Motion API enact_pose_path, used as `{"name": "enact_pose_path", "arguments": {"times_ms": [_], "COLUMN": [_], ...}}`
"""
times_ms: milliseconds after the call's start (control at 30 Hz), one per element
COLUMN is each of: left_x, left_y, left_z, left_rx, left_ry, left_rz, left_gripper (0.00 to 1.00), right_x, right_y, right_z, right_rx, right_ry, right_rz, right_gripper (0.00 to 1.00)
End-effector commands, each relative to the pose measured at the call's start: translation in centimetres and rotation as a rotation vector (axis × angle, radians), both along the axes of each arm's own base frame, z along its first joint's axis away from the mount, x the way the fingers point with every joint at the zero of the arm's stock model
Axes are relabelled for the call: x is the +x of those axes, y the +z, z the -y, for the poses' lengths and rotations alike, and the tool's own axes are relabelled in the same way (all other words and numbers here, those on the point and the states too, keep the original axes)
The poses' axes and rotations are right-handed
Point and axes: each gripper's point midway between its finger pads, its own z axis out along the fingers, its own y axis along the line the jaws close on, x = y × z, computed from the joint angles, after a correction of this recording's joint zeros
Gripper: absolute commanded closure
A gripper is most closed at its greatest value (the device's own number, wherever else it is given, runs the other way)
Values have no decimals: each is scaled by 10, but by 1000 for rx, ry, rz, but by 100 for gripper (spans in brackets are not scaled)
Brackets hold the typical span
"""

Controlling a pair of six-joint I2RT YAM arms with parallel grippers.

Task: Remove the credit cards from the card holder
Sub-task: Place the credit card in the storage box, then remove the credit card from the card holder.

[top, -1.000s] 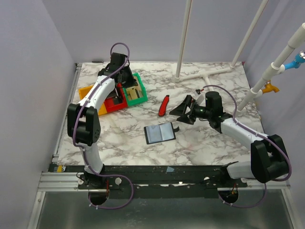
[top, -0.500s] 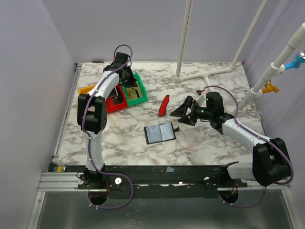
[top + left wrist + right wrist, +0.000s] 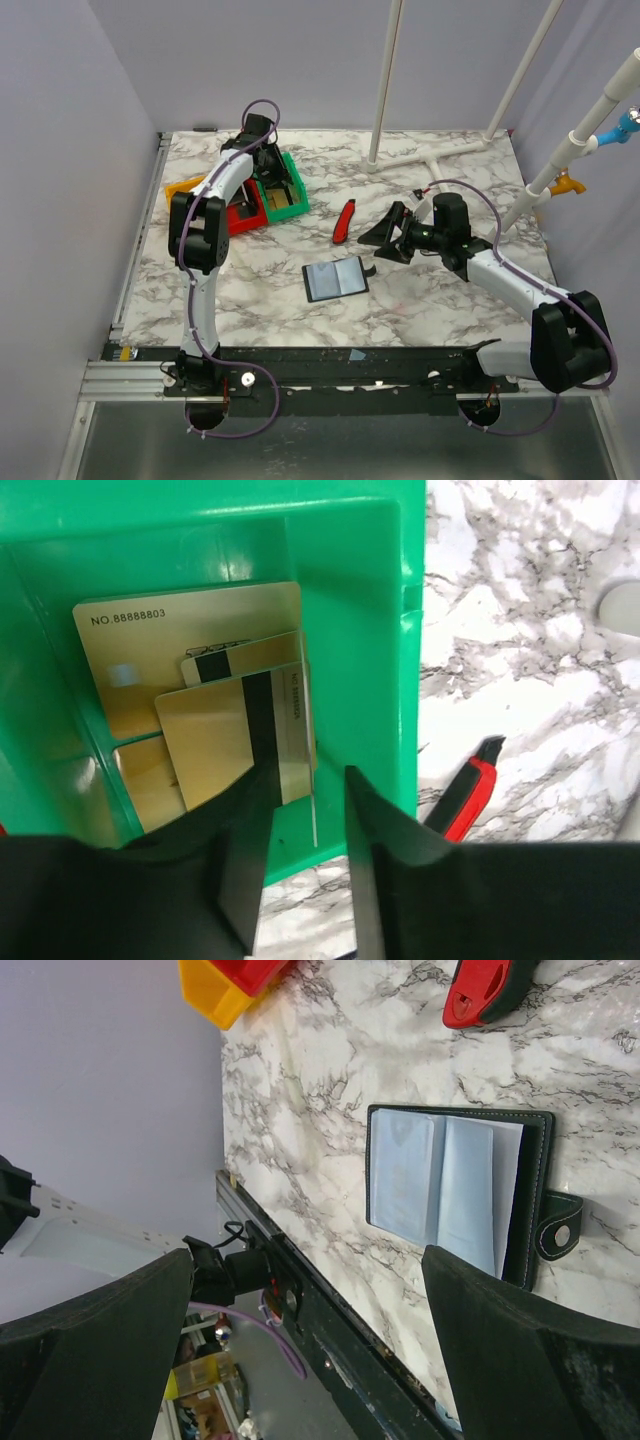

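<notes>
From above, the left arm reaches to the far left of the table point(image 3: 450, 150), its gripper point(image 3: 268, 165) over the green bin point(image 3: 290, 180), which sits beside a red bin point(image 3: 236, 222) and an orange bin point(image 3: 180, 188). The card holder point(image 3: 335, 279) lies open and flat near the table's middle. A red tool point(image 3: 345, 220) lies beyond it. The right gripper point(image 3: 385, 235) hangs just right of the tool, spread wide and holding nothing.

The left wrist view looks down into the green bin point(image 3: 350, 600). Gold cards point(image 3: 190, 650) lie overlapping on its floor, at least 4; 2 show a black stripe and 1 reads NO.88888803. The left gripper point(image 3: 310, 810) has its jaws a narrow gap apart above the nearest striped card; I cannot tell whether a finger point(image 3: 245, 860) touches it. The tool point(image 3: 465, 790) lies on the table outside the bin.

In the right wrist view, the right gripper point(image 3: 308, 1260) is wide open and empty above the card holder point(image 3: 455, 1190), whose bluish pockets face up and whose snap tab point(image 3: 560, 1235) sticks out. The tool point(image 3: 485, 985) and orange bin point(image 3: 215, 990) lie beyond.
</notes>
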Motion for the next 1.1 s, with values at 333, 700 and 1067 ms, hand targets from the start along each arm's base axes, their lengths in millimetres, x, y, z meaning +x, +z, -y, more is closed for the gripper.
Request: {"name": "enact_pose_path", "arguments": {"times_ms": [333,700,1067], "left_x": [2,-25,-120], "left_y": [62,126,141], "left_z": [-6,-7,3], "left_rx": [11,-9,-70], "left_ry": [-30,-60,-127], "left_rz": [104,213,263], "left_gripper": [38,29,29], "right_x": [6,8,12], "right_y": [7,1,-12], "right_z": [1,1,4], "right_rx": [-8,-14,-55], "right_ry": [-11,-9,-19], "right_rz": [33,30,25], "right_gripper": [0,0,0]}}
